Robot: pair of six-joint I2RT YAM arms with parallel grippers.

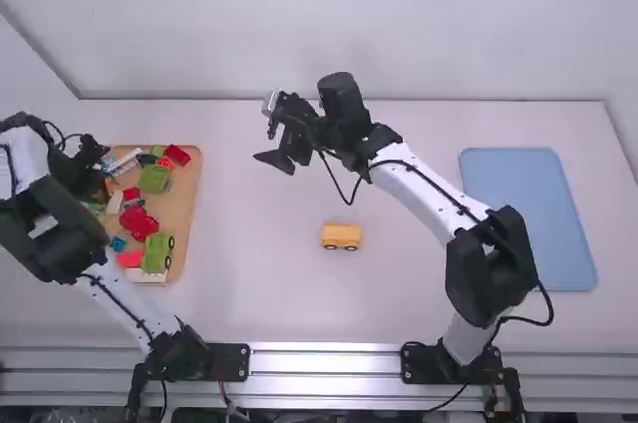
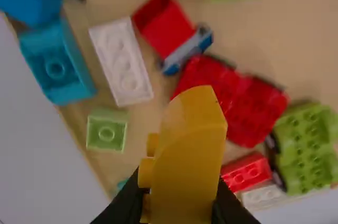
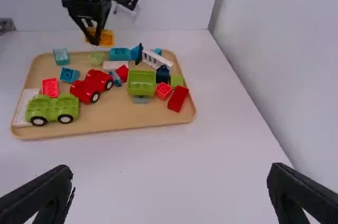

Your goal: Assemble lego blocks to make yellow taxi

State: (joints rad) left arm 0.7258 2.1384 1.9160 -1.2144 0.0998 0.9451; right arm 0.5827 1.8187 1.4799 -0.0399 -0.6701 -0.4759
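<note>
Left gripper (image 1: 100,172): clamped on curved yellow plastic block (image 2: 187,155), above tan tray (image 1: 186,194)
Right gripper (image 1: 269,132): spread wide, empty, over white table (image 1: 259,273)
Yellow wheeled plastic base (image 1: 342,235): on table, between arms

So past the right claw (image 1: 262,132) there's a plain white wall (image 1: 219,24), a smooth white tabletop (image 1: 239,243) below the claw, and ribbed silver metal rails (image 1: 319,361) on its camera side. Light's pretty soft, tbh.
</note>
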